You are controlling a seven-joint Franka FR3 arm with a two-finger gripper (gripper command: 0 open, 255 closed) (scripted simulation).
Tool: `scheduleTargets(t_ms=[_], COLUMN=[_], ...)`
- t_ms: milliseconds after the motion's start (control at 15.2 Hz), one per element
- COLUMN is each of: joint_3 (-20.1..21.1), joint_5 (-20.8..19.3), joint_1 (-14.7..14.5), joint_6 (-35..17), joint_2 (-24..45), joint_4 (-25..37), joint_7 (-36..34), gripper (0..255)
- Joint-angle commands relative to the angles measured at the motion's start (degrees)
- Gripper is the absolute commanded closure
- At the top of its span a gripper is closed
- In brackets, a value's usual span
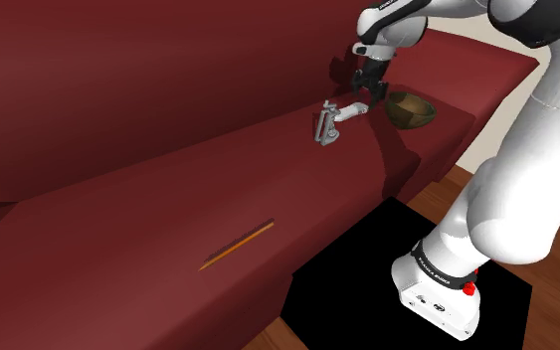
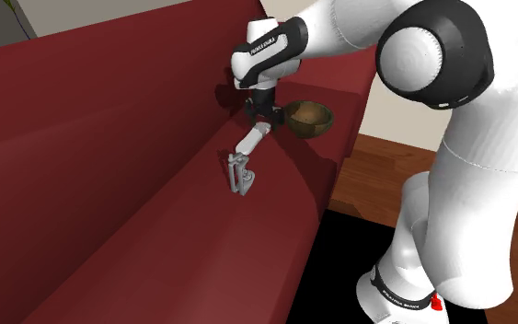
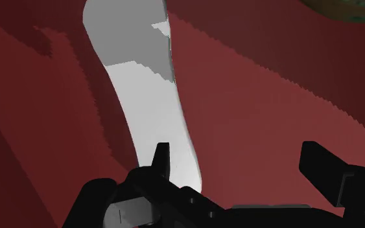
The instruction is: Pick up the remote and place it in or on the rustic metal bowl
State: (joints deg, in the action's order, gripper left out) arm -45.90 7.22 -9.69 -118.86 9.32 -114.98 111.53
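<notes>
A pale grey, slightly curved remote [image 1: 352,111] [image 2: 250,140] [image 3: 148,84] lies on the dark red sofa seat [image 1: 148,229]. A brown bowl [image 1: 413,109] [image 2: 308,116] [image 3: 349,8] sits on the same seat, just beyond the remote at the sofa's far end. My black gripper [image 1: 371,87] [image 2: 264,118] [image 3: 239,165] hangs open above the remote. In the wrist view the remote's end away from the bowl lies close against one finger [image 3: 161,159], while the other finger [image 3: 320,165] stands well apart over bare cushion. Nothing is held.
A grey metal gadget [image 1: 327,124] [image 2: 240,172] stands upright at the remote's end away from the bowl. An orange pencil [image 1: 238,245] lies farther along the seat. The sofa's backrest [image 2: 91,101] rises behind. The black stand top [image 1: 367,268] and wooden floor [image 1: 466,184] lie beside the sofa.
</notes>
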Motion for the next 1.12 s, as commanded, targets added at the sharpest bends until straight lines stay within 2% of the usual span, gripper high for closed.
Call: scheduleTargets(t_ms=[0, 198, 264, 726, 1056], joint_3=[1.0, 4.2, 4.5, 5.9, 5.9], joint_5=[4.2, 8.9, 9.1, 11.4, 11.4], joint_1=[2.4, 6.6, 7.0, 7.9, 7.9], joint_6=[-0.2, 0.7, 0.8, -3.9, -3.9], joint_2=[5.6, 13.2, 13.6, 16.4, 16.4], joint_4=[4.0, 11.5, 12.0, 9.5, 9.5], joint_7=[7.4, 15.5, 15.9, 17.3, 17.3], gripper=[0, 0, 0, 0, 0])
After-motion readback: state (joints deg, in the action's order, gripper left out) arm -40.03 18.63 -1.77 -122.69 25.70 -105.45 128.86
